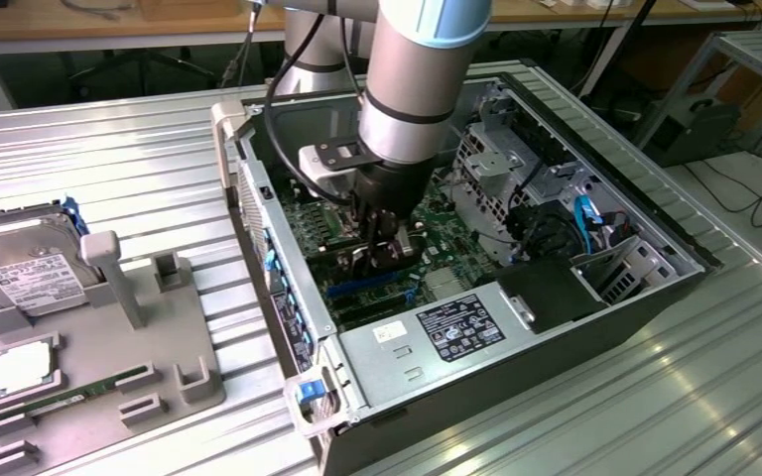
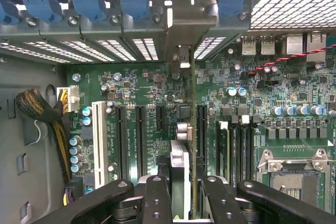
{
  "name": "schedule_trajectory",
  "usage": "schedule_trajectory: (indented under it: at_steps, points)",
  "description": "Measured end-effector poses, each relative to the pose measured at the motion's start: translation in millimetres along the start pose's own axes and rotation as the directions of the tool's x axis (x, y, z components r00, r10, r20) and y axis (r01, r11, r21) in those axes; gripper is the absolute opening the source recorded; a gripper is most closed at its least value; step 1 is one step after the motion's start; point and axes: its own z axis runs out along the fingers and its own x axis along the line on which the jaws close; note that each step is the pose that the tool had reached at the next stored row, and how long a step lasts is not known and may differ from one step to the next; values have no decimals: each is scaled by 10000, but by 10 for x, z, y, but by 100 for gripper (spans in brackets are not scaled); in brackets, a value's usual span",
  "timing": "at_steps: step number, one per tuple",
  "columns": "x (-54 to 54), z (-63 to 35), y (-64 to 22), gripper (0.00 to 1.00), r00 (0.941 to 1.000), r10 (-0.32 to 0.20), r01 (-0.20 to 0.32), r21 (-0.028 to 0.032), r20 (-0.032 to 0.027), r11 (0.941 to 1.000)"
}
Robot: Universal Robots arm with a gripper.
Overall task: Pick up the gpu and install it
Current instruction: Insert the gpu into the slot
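Gripping a flat green circuit-board gpu (image 2: pixel 181 157) with a silver end bracket, the black hand (image 2: pixel 186 192) is partly closed, one finger on each face. The card stands on edge inside the open grey metal computer case (image 1: pixel 279 297), over the green motherboard (image 2: pixel 142 85), bracket at the rear slot openings. Cannot tell whether it is seated.

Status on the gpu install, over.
Gripper shut on gpu. Gpu edge-on over motherboard slots, bracket at case rear. Nothing seen blocking.
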Motion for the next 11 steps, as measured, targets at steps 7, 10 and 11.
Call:
schedule_trajectory:
  at_steps: [7, 10, 11]
  points:
    - [0, 10, 4, 28, 10000, 0, 0, 1, 1, 10000]
    - [-1, 24, 4, 28, 10000, 0, 0, 1, 0, 10000]
    - [-1, 28, 3, 28, 10000, 0, 0, 1, -2, 10000]
